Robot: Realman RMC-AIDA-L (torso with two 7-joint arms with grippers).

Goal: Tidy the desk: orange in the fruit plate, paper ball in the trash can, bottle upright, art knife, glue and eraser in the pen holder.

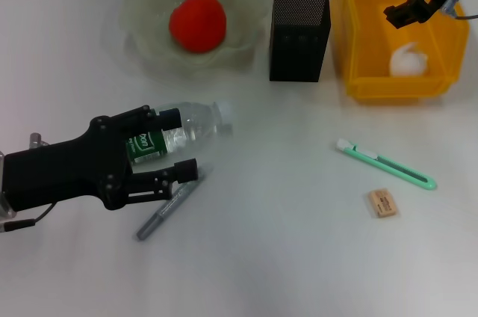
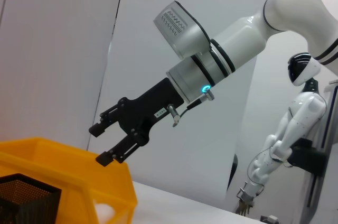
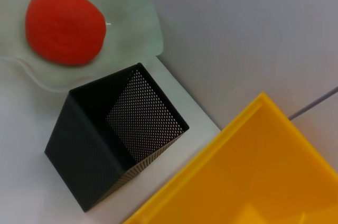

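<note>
left claw [image 1: 178, 142] spread above lying bottle [image 1: 179, 131] | right claw [image 1: 404, 11] spread above trash can [image 1: 364, 78]

I count one orange [image 1: 197, 23], sitting in one glass plate [image 1: 142, 18] at the far left. One black mesh holder [image 1: 299, 34] stands right of it, and one yellow bin [image 1: 358, 48] at far right holds one paper ball [image 1: 408, 60]. Near left I see one bottle [image 1: 187, 128] and one grey pen [image 1: 168, 208]. Near right, one green knife [image 1: 385, 163] and one eraser [image 1: 382, 202]. Two grippers, left [image 1: 170, 143] and right [image 1: 399, 12].
</note>
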